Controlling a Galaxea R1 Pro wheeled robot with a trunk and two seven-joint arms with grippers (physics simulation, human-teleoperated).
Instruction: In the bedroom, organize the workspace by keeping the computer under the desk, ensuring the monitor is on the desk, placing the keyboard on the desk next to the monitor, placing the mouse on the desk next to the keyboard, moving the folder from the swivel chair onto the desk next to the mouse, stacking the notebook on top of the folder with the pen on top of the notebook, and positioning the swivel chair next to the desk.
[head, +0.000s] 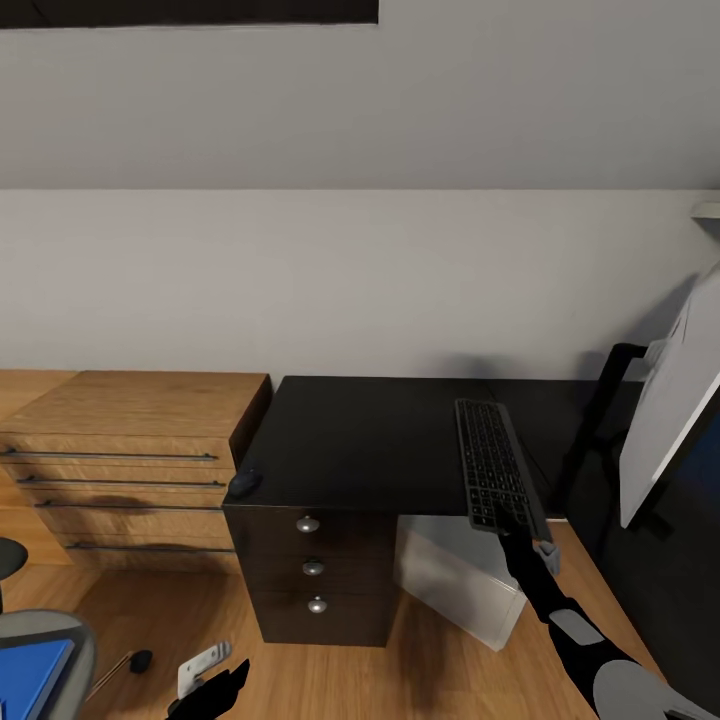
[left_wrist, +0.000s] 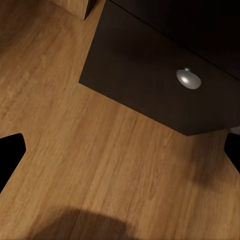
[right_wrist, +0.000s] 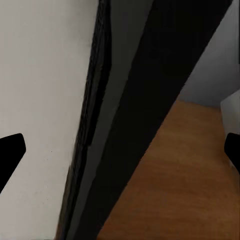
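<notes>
The black keyboard lies lengthwise on the black desk, its near end reaching past the front edge. My right gripper is at that near end, open, fingertips wide apart in the right wrist view. A dark mouse sits on the desk's front left corner. The monitor stands tilted at the right. The white computer is under the desk. A blue folder lies on the swivel chair. My left gripper hangs open, low over the floor.
A wooden chest of drawers stands left of the desk. The desk's drawer pedestal has round knobs. A thin leg of the chair's base rests on the wood floor.
</notes>
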